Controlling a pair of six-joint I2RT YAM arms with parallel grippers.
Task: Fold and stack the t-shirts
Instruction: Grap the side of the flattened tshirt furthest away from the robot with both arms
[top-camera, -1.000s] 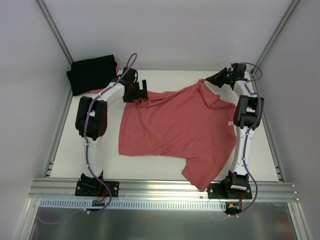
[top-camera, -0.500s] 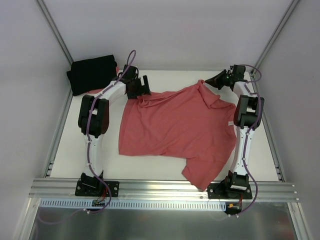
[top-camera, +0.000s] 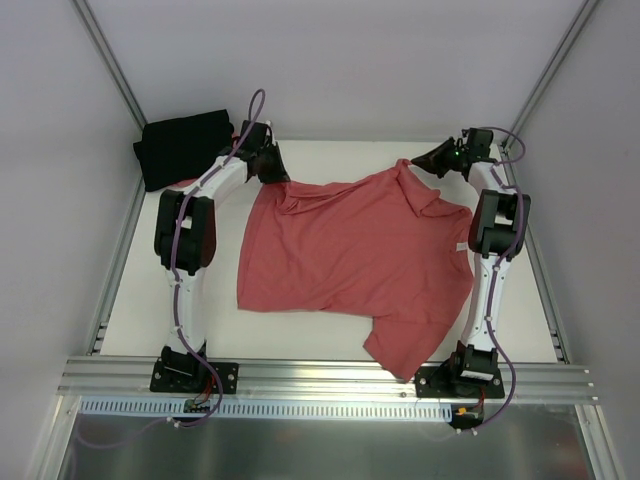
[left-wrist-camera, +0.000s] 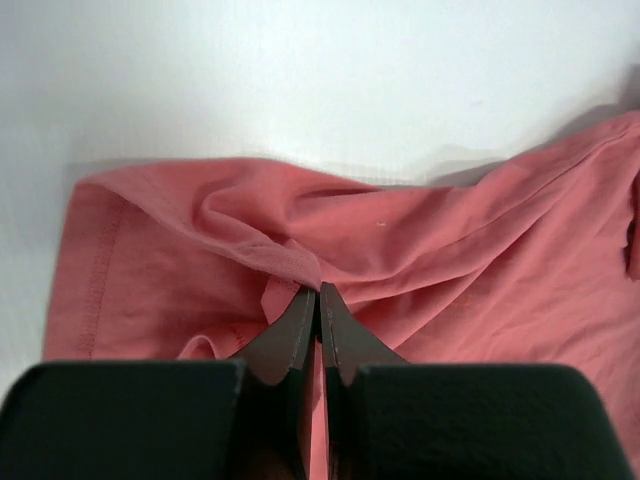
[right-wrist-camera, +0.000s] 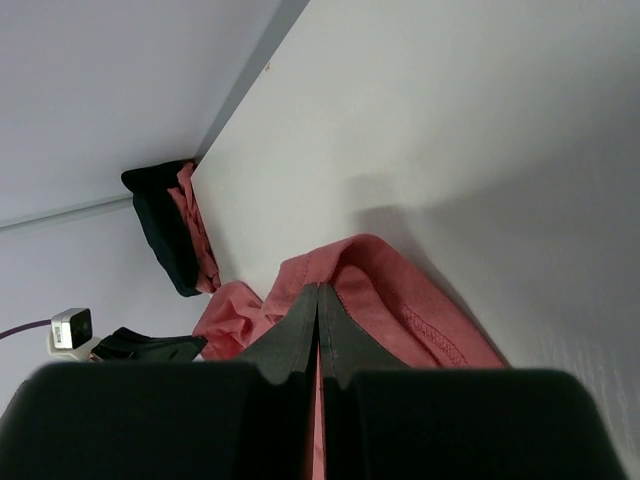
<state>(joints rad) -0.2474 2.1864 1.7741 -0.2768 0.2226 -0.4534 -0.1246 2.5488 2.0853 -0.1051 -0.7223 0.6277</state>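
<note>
Coral-red t-shirt (top-camera: 350, 250), soft rumpled cotton, stitched hem.

Overhead cam w/ two close wrist cams, all on coral shirt (top-camera: 350, 250)

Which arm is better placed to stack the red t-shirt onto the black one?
Left, likely: the black t-shirt lies at the far left, beside the left pincer, shut on the coral-red t-shirt. The right pincer grips its opposite end.

Coral shirt (top-camera: 350, 250) spans centre; black shirt (top-camera: 185, 150) blocks far-left.
</note>
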